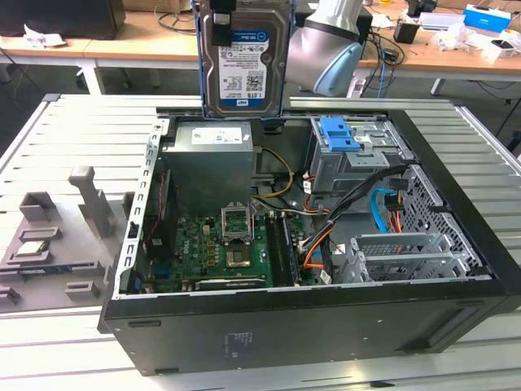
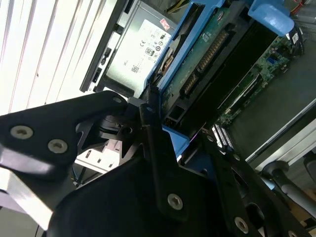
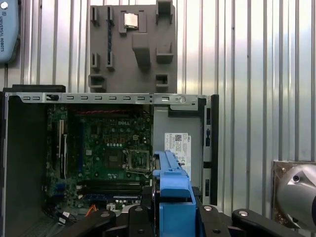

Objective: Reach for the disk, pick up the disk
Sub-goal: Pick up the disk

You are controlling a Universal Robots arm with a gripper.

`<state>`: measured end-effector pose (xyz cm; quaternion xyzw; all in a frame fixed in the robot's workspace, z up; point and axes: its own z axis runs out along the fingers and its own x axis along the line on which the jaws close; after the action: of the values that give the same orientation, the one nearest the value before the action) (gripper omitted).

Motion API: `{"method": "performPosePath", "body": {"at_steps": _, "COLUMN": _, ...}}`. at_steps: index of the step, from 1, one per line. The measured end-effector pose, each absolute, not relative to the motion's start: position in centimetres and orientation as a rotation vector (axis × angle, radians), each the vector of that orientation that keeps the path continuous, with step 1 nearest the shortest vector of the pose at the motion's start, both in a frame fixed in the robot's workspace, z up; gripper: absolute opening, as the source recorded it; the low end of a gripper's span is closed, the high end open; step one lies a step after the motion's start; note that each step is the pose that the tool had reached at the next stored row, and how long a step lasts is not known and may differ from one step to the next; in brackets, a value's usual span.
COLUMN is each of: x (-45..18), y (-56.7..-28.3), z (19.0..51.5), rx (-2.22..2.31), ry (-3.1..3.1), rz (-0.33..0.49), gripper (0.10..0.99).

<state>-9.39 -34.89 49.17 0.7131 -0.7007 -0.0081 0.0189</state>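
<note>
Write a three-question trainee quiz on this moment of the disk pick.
1. True or false: the disk lies flat inside the computer case.
2. What is the gripper shut on? A) a cable B) the disk C) nothing
3. Fill in: the disk is edged in bright ____ plastic.

Key: 1 false, it hangs upright above the case; 2 B; 3 blue.

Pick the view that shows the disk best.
The exterior view: the disk faces the camera, label and blue frame visible, held above the computer case. The second wrist view shows its circuit-board side close up; the first wrist view, its blue edge.
</note>
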Motion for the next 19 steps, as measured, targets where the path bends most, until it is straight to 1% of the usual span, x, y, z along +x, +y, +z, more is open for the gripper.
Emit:
{"method": "performPosePath", "body": {"at_steps": 6, "x": -9.0, "y": -34.9, "z": 49.2, "rx": 2.214, "ry": -2.175, "rz": -0.025, "gripper": 0.369}}
{"method": "performPosePath", "body": {"at_steps": 19, "x": -4.5, "y": -34.9, "z": 49.2, "rx": 2.213, "ry": -2.175, "rz": -0.026, "gripper": 0.369}}
